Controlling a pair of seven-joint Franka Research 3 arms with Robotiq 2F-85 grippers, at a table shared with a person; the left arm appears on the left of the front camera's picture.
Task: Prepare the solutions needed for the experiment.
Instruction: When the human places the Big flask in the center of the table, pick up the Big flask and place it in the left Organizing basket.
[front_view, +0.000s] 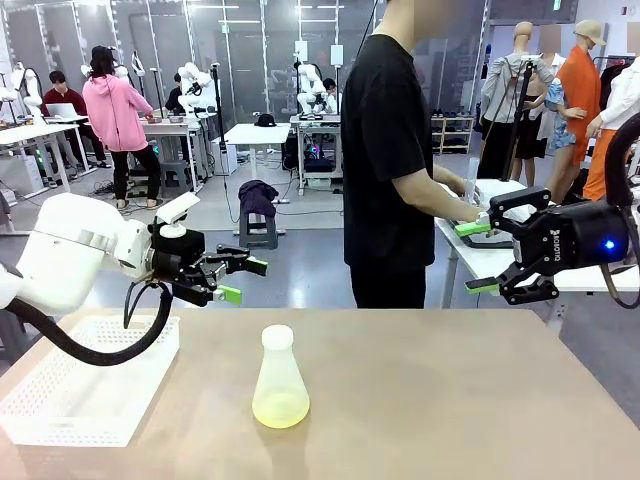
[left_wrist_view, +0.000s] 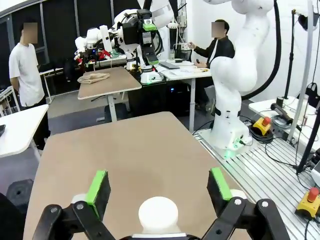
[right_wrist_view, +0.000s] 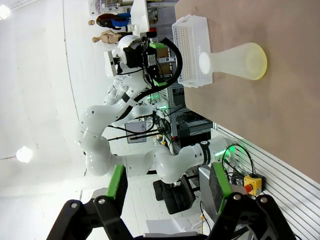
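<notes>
Flask on the table, both grippers released.
I see the flask (front_view: 280, 380) with its yellow liquid (front_view: 281, 408) mid-table; a white basket (front_view: 85, 385) lies at its 9 o'clock. Left gripper (front_view: 243, 279) and right gripper (front_view: 477, 257) hover spread, apart from it; a person (front_view: 390, 160) stands at 12 o'clock.

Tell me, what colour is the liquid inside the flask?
Pale yellow, a shallow layer in the frosted flask; the front view shows it best.

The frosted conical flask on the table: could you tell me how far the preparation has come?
Done: the frosted conical flask stands upright holding a shallow pale yellow liquid. In hand: nothing; the left gripper and right gripper hover open. Left: any further mixing; the person faces another table.
</notes>
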